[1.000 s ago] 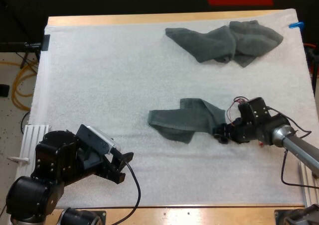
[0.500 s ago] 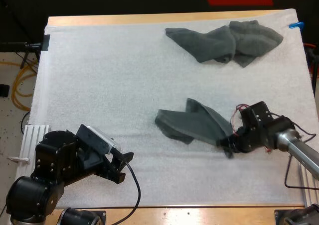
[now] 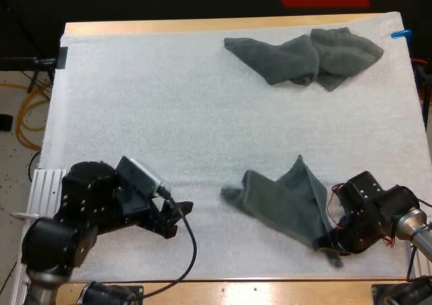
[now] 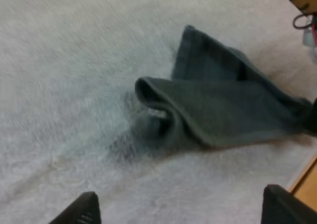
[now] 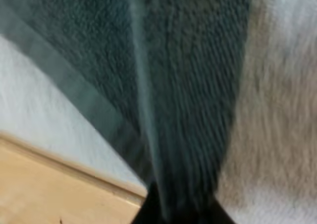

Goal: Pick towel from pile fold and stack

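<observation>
White mat (image 3: 135,102) carries a crumpled pile (image 3: 304,59) at one o'clock. At five, my right gripper (image 3: 331,241) seemingly pinches a towel (image 3: 283,200) by its corner; my left gripper (image 3: 179,214), at seven, gapes empty.

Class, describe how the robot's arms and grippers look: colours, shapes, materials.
Both arms are black with blocky, rounded joints. The left arm looks bulky; the right arm has a silver metal tube. The left gripper and right gripper have black fingers.

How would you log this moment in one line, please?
right tool: shut on towel at near edge | left tool: open | pile: far side
</observation>
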`<action>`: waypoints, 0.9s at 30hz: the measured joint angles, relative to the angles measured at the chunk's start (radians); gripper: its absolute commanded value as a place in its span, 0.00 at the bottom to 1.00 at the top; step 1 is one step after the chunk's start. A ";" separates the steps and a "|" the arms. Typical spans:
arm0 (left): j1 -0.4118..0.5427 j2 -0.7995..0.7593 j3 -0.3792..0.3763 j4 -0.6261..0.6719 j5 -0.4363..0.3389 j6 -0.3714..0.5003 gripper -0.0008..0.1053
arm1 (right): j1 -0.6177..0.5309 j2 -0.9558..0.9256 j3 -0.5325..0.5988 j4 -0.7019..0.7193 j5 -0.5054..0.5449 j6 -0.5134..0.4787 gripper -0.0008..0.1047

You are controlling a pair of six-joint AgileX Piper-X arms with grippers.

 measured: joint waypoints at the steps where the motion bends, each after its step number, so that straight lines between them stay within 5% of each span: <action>1: -0.012 0.017 0.000 -0.005 0.003 -0.001 0.62 | 0.000 0.000 0.000 -0.003 0.006 0.000 0.01; 17: -0.364 0.309 0.000 -0.073 -0.019 -0.006 0.62 | 0.000 0.000 0.000 -0.025 0.022 0.000 0.01; 27: -0.633 0.514 0.000 -0.207 -0.406 -0.005 0.62 | 0.000 0.000 0.000 -0.025 0.022 0.000 0.01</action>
